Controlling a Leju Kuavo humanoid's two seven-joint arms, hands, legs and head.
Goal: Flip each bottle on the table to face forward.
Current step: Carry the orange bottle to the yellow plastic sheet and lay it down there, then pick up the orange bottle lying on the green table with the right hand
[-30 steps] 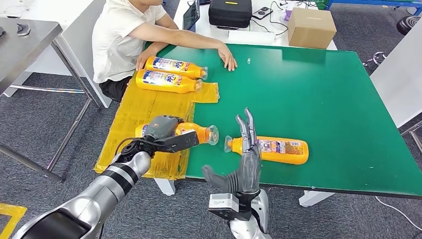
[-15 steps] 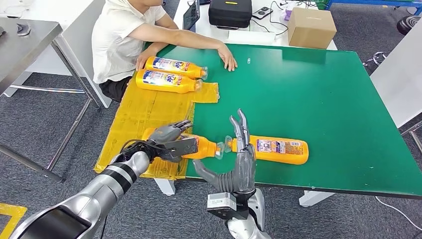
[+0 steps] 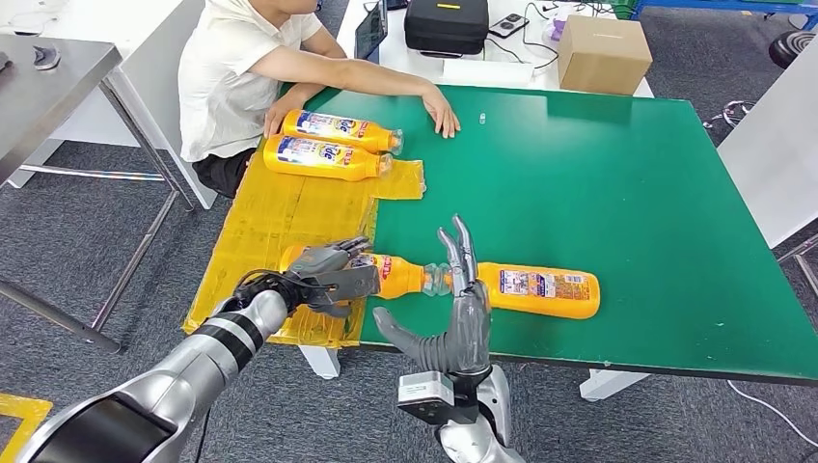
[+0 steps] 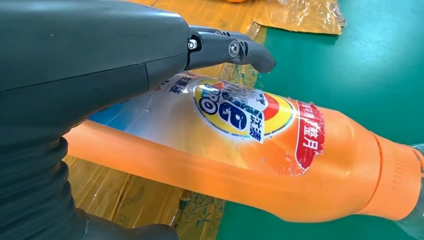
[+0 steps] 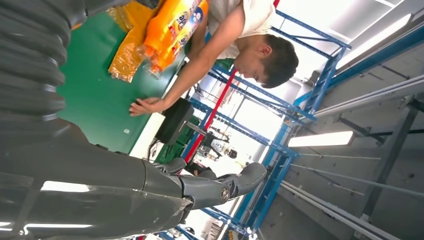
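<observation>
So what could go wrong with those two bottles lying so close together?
The released bottle lies cap to cap with the other bottle; pushing further could shove that one away. The left robot hand is open around it on crinkled yellow plastic, so it might slip. The open right robot hand could bump the caps.

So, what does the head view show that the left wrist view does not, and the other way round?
Head view alone: the right hand raised open at the near edge of the green table, the second near bottle lying neck to neck with the first, two far bottles and the person's hand. Left wrist view alone: the released bottle's front label up close. Both: the left hand on that orange bottle, and the yellow sheet.
</observation>
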